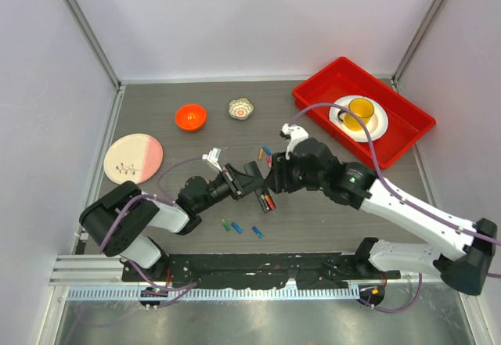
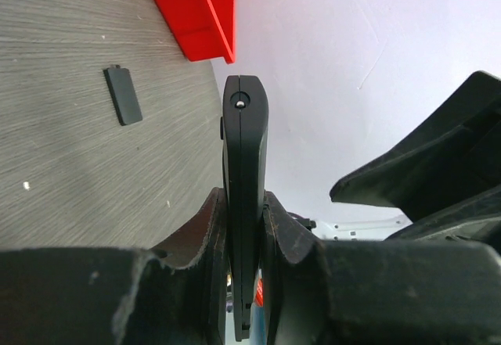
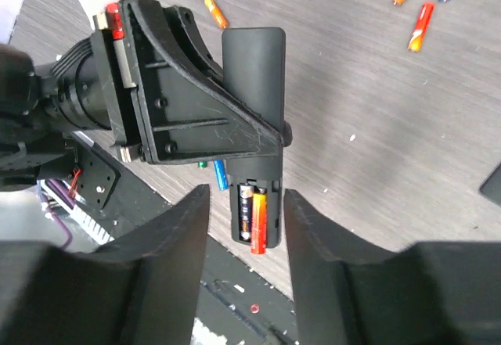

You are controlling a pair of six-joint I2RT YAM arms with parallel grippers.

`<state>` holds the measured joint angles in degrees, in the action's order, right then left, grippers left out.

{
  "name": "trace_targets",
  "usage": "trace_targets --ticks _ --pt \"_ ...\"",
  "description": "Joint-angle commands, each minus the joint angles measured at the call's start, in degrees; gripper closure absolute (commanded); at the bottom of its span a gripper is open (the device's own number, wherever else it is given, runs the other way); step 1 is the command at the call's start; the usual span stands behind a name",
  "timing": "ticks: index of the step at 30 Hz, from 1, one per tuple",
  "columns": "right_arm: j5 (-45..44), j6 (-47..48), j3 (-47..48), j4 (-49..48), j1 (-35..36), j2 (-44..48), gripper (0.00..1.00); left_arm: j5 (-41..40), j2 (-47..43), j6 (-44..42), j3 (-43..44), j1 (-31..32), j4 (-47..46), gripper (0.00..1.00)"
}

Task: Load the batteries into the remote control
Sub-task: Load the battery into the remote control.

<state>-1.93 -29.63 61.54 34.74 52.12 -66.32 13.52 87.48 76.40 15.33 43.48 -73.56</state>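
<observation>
The left fingers (image 2: 244,220) are clamped tight on the remote control (image 2: 244,145), holding it edge-on above the bench (image 2: 70,173) near the middle. A small flat black piece (image 2: 124,95) lies on the bench, apart from it. Two batteries (image 3: 254,220) sit side by side in the remote's open compartment. Loose batteries (image 1: 237,228) lie on the bench toward the near edge, and further batteries (image 3: 423,24) lie beyond. The right fingers (image 3: 246,204) stand partly open, one on each side of the compartment end, holding nothing. A red tray (image 1: 309,98) sits at the far right.
</observation>
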Motion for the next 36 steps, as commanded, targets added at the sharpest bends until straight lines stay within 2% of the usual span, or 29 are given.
trace_targets --ticks 1,3,7,9,11,14,22,28,36 --pt "-3.1 3.2 -8.3 -12.1 -0.4 11.3 0.45 3.5 -0.1 3.0 3.4 0.0 -15.0 1.00" --pt "-1.1 3.7 -12.2 -15.1 -0.6 13.5 0.34 5.4 0.4 5.2 4.3 -0.2 -15.0 1.00" --pt "3.1 5.0 -16.7 -18.6 -0.7 19.7 0.30 7.9 1.5 7.8 5.2 -0.5 -15.0 1.00" --pt "3.3 4.6 -20.6 -20.5 -0.7 23.2 0.29 8.5 2.0 9.1 5.6 -0.7 -15.0 1.00" --pt "3.5 3.6 -24.6 -23.6 -0.7 28.6 0.22 9.9 2.6 9.7 6.0 -0.8 -15.0 1.00" --pt "4.6 3.1 -28.7 -25.7 -0.8 34.0 0.21 11.1 3.2 10.6 7.1 -1.0 -15.0 1.00" --pt "8.7 2.5 -34.3 -26.8 -0.8 38.7 0.20 14.4 5.4 12.7 11.2 -1.3 -15.0 1.00" --pt "9.0 2.8 -35.3 -26.7 -0.8 37.2 0.21 15.0 4.9 12.8 11.6 -1.3 -15.0 1.00" --pt "7.9 2.4 -35.9 -28.9 -0.8 36.3 0.27 15.2 4.0 12.5 10.5 -1.3 -15.0 1.00"
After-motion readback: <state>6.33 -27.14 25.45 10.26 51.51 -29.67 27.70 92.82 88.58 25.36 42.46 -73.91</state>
